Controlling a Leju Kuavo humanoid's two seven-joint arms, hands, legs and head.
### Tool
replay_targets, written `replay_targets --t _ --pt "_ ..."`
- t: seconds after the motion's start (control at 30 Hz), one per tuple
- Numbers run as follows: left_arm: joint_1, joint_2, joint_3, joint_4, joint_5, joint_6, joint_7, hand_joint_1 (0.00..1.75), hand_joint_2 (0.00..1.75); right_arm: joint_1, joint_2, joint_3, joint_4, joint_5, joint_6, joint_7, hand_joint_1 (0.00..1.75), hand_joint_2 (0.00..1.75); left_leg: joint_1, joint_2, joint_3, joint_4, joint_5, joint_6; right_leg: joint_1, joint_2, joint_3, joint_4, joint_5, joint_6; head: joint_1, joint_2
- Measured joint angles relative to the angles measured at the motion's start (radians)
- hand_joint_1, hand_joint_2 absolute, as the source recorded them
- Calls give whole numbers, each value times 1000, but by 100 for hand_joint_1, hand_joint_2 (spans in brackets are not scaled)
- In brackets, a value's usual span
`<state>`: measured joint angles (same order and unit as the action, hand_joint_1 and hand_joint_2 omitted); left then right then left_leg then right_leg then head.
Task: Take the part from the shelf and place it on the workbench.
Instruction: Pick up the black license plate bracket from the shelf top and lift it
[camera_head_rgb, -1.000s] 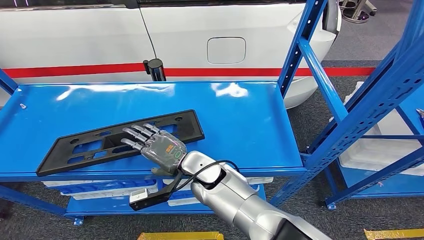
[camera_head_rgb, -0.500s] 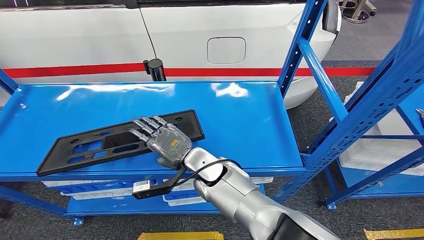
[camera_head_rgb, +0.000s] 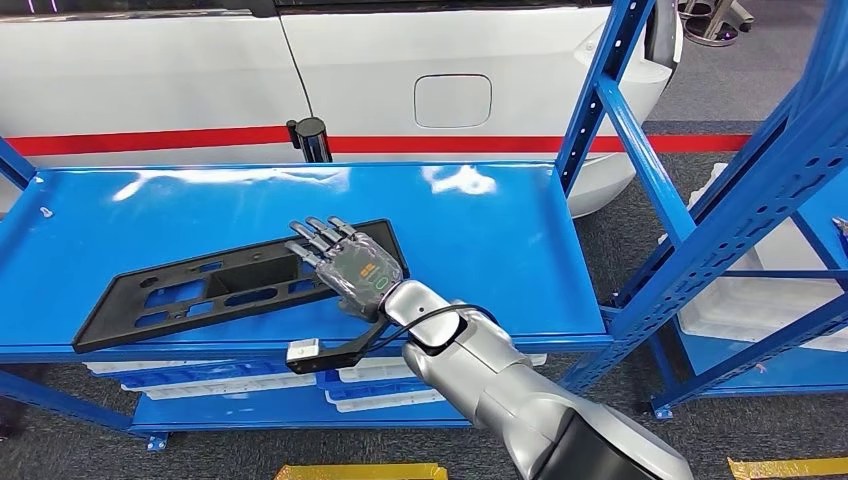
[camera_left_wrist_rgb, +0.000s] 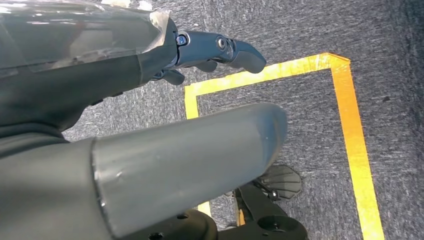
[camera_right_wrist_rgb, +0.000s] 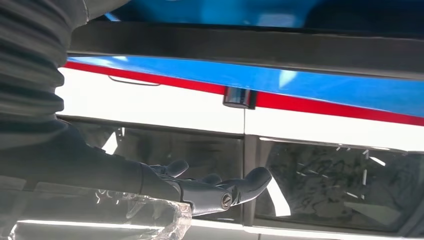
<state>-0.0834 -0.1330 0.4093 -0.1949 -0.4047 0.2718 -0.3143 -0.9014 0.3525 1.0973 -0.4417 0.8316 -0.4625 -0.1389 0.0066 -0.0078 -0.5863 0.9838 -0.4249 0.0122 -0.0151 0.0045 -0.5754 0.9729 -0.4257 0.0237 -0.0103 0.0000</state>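
A long flat black plastic part with cut-outs lies aslant on the blue top shelf, near its front edge. My right hand hovers over the part's right end with its fingers stretched out and apart, holding nothing. The right wrist view looks along those fingers, with the part's dark edge and the blue surface beyond. In the left wrist view my left hand hangs over the floor, fingers apart and empty.
A white car body with a red stripe stands right behind the shelf. Blue uprights rise at the shelf's right end, and more blue racking stands further right. White trays sit on the lower shelf. Yellow tape marks the grey floor.
My right hand has moved from over the part's middle and slid right and further back, toward the part's right end. The part has stayed put.
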Motion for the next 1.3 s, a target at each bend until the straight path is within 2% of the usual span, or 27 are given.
replay_targets --t 0.4,0.53,0.77,0.97,1.3 --pt "-7 -7 -2 0 -9 -3 8 0 0 -16 -2 -1 72 -10 -27 -6 0 175 0 0 0 0 0 0 0 0 0 0 0 0 0 0" --pt "-8 -8 -2 0 -12 -3 9 0 0 -17 -2 -1 83 -15 -26 -9 173 175 0 0 0 0 0 0 0 0 0 0 0 0 0 0" --pt "-17 -13 -2 0 -19 -3 5 0 0 -17 -2 -18 104 -36 -24 -39 175 175 0 0 0 0 0 0 0 0 0 0 0 0 0 0" --pt "-22 -14 -14 0 -47 -10 -56 0 0 -21 -5 -42 116 -31 -40 -56 175 175 0 0 0 0 0 0 0 0 0 0 0 0 0 0" --pt "-22 -15 -19 0 -47 -10 -85 0 0 -31 -10 -71 121 -21 -70 -75 175 175 0 0 1 0 0 0 0 0 1 0 0 0 0 0"
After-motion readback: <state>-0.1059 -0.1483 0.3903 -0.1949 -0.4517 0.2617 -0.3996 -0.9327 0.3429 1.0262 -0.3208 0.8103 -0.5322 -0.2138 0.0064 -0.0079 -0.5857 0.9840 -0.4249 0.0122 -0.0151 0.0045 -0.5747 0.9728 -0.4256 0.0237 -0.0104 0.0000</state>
